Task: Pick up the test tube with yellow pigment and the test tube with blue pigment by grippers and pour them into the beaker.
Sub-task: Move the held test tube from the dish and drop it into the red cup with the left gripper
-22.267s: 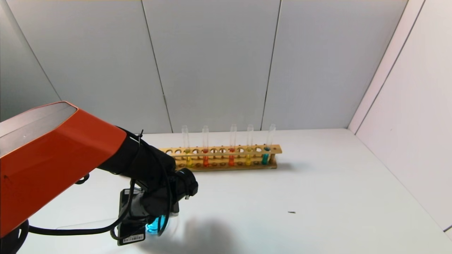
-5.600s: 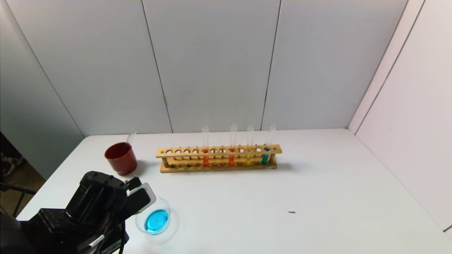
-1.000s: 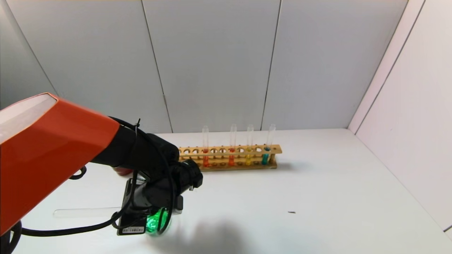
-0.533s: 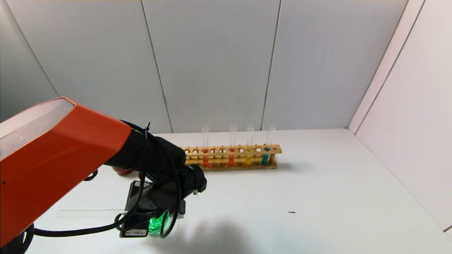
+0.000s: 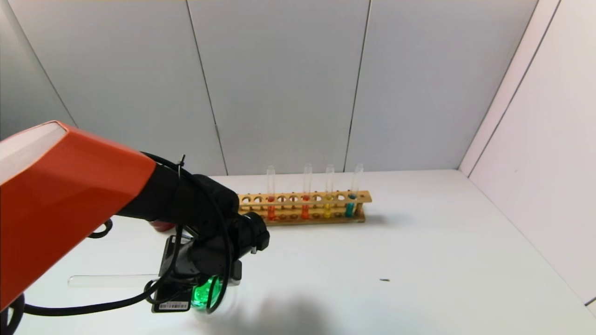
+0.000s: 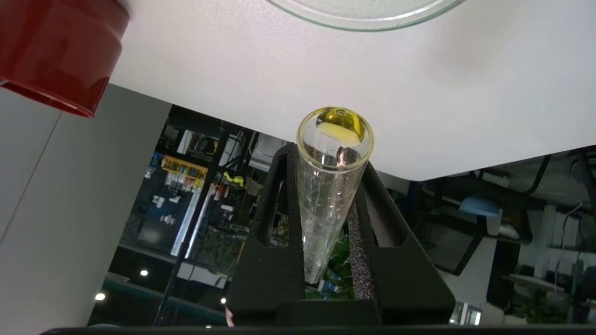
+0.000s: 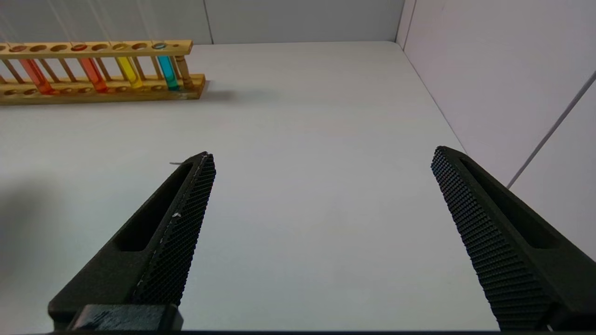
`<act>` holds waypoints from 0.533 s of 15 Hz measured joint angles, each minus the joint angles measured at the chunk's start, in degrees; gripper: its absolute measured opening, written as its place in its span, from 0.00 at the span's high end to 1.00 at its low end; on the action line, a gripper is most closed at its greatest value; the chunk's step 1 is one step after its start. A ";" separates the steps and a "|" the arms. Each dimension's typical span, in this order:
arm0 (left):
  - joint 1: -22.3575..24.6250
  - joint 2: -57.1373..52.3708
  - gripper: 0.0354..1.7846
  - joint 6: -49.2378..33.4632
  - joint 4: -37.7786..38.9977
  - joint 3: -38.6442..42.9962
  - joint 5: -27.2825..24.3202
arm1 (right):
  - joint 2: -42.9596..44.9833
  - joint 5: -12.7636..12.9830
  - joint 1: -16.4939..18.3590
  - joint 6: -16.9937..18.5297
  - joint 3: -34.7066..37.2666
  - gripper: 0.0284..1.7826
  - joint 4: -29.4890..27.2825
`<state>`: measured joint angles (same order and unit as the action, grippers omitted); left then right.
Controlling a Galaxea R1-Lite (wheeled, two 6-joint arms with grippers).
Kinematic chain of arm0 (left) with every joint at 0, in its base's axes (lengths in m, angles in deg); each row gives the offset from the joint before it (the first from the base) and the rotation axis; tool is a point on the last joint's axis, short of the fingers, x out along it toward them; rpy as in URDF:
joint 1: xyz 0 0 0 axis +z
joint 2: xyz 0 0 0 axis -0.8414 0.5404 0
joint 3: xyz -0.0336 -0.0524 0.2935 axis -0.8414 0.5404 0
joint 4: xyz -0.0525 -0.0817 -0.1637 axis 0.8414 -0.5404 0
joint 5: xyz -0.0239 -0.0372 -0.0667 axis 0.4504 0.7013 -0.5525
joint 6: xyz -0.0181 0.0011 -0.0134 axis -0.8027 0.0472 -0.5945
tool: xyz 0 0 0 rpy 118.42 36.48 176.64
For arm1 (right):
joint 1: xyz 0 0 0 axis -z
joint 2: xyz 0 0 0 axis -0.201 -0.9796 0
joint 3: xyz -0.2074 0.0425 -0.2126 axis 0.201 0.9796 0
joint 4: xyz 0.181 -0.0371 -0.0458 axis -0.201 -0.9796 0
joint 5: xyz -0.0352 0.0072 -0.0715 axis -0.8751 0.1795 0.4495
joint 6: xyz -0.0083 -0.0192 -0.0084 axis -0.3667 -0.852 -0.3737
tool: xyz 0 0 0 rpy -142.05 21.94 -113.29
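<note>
Beaker [image 5: 205,294] sits under left pincer [image 6: 333,195] clamping one yellow-pigment tube [image 6: 331,186]; four tubes racked.

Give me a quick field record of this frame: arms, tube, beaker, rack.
left pincer: shut on the yellow-pigment tube, held tipped over beside the beaker
tube contents: only a small yellow remnant inside
beaker: liquid looks green, partly hidden by the left arm
right pincer: open, empty, above bare table
rack: four tubes standing: two orange-red, one yellow, one teal
red cup: near the beaker, mostly hidden in head view
</note>
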<state>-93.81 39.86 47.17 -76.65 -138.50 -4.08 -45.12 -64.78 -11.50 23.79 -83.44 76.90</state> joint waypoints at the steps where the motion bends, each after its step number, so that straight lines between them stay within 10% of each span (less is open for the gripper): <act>1: 0.15 -1.73 0.84 -0.60 0.26 0.07 -0.77 | 0.00 -0.02 0.00 0.00 0.00 0.05 0.00; 8: -2.45 -13.70 0.84 -22.15 1.63 2.93 -7.61 | 0.00 0.04 0.00 -0.02 0.00 0.05 0.00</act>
<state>-96.26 26.16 25.02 -75.01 -135.58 -11.68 -45.12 -64.75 -11.50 23.77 -83.44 76.90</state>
